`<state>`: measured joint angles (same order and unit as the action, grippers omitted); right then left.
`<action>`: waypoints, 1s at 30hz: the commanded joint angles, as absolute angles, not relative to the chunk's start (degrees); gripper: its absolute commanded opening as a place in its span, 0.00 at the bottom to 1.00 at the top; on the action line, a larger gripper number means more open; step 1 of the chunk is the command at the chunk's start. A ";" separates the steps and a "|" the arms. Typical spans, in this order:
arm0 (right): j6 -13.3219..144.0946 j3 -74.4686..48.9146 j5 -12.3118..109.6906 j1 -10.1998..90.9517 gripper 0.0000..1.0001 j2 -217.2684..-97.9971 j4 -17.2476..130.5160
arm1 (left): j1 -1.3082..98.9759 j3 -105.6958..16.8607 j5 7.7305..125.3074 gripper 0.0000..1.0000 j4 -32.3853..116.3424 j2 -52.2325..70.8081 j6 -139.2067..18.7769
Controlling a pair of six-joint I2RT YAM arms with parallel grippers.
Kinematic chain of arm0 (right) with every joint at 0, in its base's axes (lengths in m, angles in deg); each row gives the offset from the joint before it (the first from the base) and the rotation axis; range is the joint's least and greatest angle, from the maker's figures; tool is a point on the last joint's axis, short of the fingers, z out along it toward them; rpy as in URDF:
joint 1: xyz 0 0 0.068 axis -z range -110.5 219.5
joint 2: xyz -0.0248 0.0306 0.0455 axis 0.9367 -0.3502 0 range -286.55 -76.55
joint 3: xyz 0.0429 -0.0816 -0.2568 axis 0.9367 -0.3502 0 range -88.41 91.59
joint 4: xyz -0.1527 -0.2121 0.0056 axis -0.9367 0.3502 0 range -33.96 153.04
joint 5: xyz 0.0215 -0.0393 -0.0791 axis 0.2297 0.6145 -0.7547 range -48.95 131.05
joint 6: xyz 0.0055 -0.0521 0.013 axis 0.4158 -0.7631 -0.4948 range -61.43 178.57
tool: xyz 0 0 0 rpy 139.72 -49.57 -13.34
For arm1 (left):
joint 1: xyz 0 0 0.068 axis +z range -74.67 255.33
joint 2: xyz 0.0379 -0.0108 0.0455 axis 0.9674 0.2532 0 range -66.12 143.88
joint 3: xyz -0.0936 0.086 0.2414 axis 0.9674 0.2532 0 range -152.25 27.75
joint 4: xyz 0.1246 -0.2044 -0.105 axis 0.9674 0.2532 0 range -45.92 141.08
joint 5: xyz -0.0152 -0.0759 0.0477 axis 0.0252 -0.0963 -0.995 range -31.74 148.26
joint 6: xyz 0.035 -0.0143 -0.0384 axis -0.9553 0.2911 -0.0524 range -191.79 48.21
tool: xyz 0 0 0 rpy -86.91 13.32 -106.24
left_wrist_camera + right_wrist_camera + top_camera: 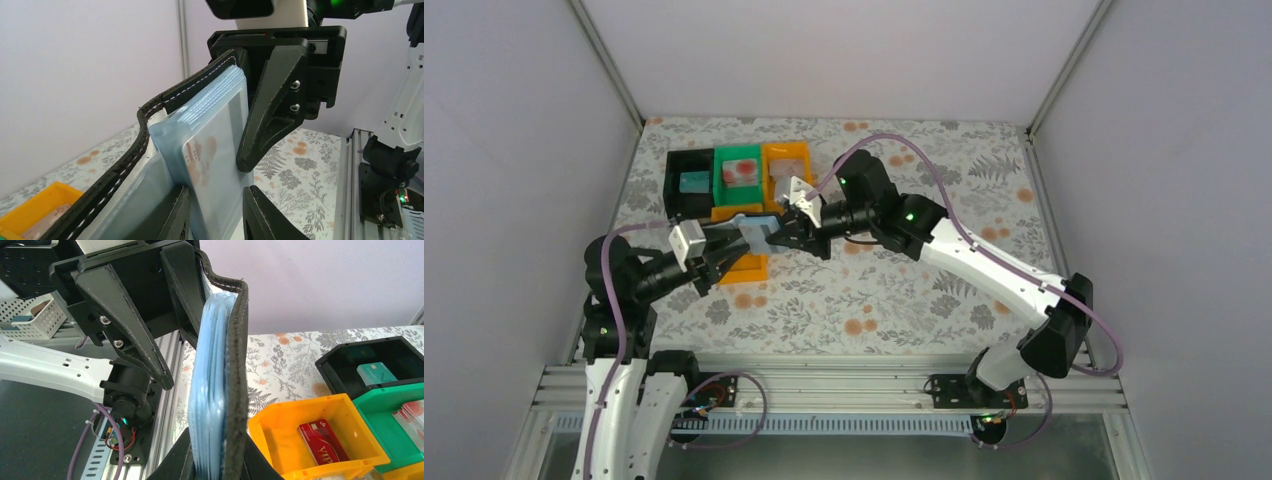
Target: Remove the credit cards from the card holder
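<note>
Right now the card holder (759,228) hangs in the air between the two arms, above the flowered tabletop (904,300) and just in front of the row of trays. The right end effector (217,440) is closed on one end of it, pinching the black stitched cover (239,365) and the stack of pale blue sleeves (220,125) together. The left end effector (215,195) stands part open at the other end. Its fingers (172,215) straddle the sleeve stack with the cover outside them, one finger against the plastic and the other just beside it. A pale shape with reddish marks shows through the front sleeve; whether it is a card I cannot tell.

On the tabletop, the black tray (674,195) holds a teal card (694,183). The green tray (722,180) beside it holds a whitish card with red (742,170). A red card (322,440) lies in the orange tray (265,430) nearest the right wrist camera.
</note>
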<state>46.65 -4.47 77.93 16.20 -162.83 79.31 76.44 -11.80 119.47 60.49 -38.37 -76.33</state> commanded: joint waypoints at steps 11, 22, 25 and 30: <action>43.98 0.61 86.70 13.49 0.04 -167.49 75.68 | 73.82 -11.38 124.41 0.39 49.29 -37.61 -71.76; 40.70 -1.47 83.58 13.90 0.04 -164.77 77.76 | 73.66 -14.13 124.16 0.02 60.23 -38.27 -76.57; 39.45 -1.17 83.67 14.59 0.09 -164.38 80.32 | 73.66 -14.48 125.03 0.02 60.94 -38.61 -75.39; 37.04 -2.69 88.42 15.63 0.17 -162.10 81.90 | 73.92 -13.81 125.42 0.02 59.31 -38.84 -71.65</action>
<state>40.11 -1.30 80.99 16.82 -163.95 83.76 75.41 -12.65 118.48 60.31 -38.37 -73.20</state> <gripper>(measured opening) 0.163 0.026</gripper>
